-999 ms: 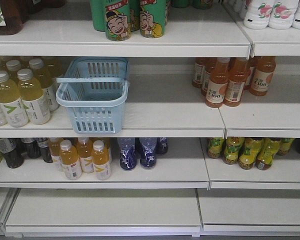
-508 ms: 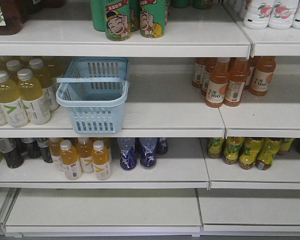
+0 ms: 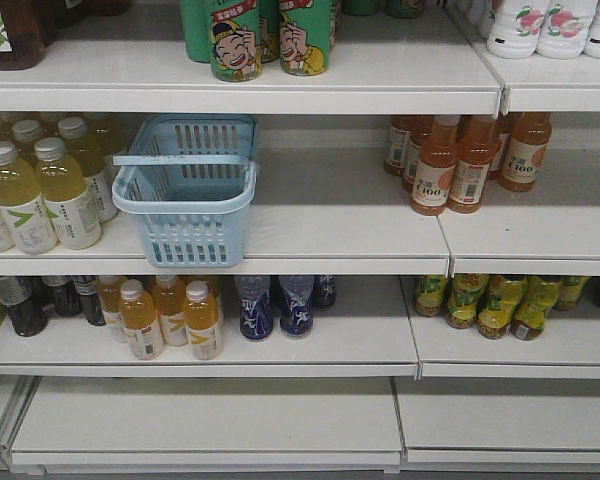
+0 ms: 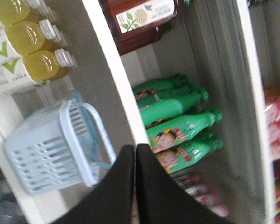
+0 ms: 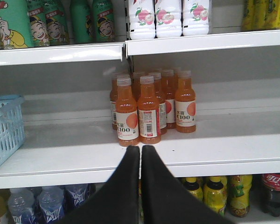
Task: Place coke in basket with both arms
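Observation:
The light blue basket (image 3: pixel 185 205) stands on the middle shelf at the left, with its handle lying across the rim. It also shows in the left wrist view, basket (image 4: pixel 42 154), and at the left edge of the right wrist view, basket (image 5: pixel 4 128). A coke (image 5: pixel 274 192) with a red label stands on the lower shelf at the far right, below and right of my right gripper (image 5: pixel 140 149). That gripper is shut and empty, in front of the shelf edge. My left gripper (image 4: pixel 135 148) is shut and empty, to the right of the basket. Neither arm shows in the front view.
Orange bottles (image 5: pixel 144 109) stand on the middle shelf just beyond my right gripper. Green bottles (image 3: pixel 265 40) and white bottles (image 5: pixel 168 16) fill the top shelf. Yellow tea bottles (image 3: pixel 40 190) crowd the basket's left side. Yellow-green bottles (image 5: pixel 214 193) stand left of the coke.
The front view has not changed. The basket and the bottles stay where they were.

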### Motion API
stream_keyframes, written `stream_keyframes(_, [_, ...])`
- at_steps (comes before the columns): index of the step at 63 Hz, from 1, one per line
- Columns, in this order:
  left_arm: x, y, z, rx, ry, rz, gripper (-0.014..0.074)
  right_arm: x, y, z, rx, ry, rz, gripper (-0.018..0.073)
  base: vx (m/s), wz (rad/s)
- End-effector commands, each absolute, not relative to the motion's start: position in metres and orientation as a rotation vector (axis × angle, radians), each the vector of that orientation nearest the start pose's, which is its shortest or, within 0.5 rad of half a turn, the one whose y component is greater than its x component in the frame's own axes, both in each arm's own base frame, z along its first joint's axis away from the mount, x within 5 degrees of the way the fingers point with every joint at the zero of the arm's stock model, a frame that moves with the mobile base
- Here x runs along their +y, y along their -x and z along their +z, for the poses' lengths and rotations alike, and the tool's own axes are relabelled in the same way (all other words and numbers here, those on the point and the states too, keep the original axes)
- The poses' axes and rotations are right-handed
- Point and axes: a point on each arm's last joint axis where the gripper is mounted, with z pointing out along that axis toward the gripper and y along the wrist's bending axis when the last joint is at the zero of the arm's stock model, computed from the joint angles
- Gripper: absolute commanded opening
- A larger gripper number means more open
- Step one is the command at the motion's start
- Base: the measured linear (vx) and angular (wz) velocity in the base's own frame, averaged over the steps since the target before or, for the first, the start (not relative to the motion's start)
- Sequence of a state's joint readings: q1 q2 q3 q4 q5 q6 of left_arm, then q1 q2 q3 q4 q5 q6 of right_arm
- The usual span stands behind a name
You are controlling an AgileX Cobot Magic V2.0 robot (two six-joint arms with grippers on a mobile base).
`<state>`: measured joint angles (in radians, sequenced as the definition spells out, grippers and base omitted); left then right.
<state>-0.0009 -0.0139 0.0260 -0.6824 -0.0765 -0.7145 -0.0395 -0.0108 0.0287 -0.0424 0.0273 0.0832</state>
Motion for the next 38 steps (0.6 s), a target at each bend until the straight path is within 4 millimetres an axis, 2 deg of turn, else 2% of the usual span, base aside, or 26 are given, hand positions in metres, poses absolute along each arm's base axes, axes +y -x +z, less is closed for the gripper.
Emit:
stream_keyframes(1, [0.011,-0.050,0.230,0.859,1.193,-1.373,-0.0006,-0.002,-0.055,0.207,1.445,-0.053,-0.015,-0.0005,0.00,0.00])
stream_keyframes(7, [0.012,-0.045,0.250,0.716,1.258,-1.554,-0.0006,-0.002,-0.055,0.207,1.445,-0.053,-0.015,-0.0005,0.00,0.00])
stream_keyframes(12, [0.012,-0.032,0.287,0.646,1.142,-1.594,-0.0006,-0.002,-0.055,0.207,1.445,-0.053,-0.015,-0.0005,0.00,0.00])
stream_keyframes(17, [0.014,-0.012,0.331,0.577,0.946,-1.541,-0.0006,-0.002,-0.055,0.207,1.445,-0.053,-0.015,-0.0005,0.00,0.00])
stream_keyframes(23, [0.012,0.012,0.386,0.538,0.676,-1.373,-0.0006,-0.002,-0.055,0.207,1.445,-0.053,-0.015,-0.0005,0.00,0.00])
stream_keyframes(26, [0.009,0.014,0.407,0.552,0.602,-1.308,-0.0006,-0.002,-0.055,0.207,1.445,-0.053,-0.015,-0.0005,0.00,0.00])
stream_keyframes(31, [0.003,0.010,0.435,0.643,0.473,-1.130,-0.0006,-0.002,-0.055,0.207,1.445,-0.053,-0.015,-0.0005,0.00,0.00])
stream_keyframes(38, [0.000,-0.023,0.443,0.784,0.502,-1.083,-0.0003,-0.002,-0.055,0.207,1.445,-0.053,-0.015,-0.0005,0.00,0.00])
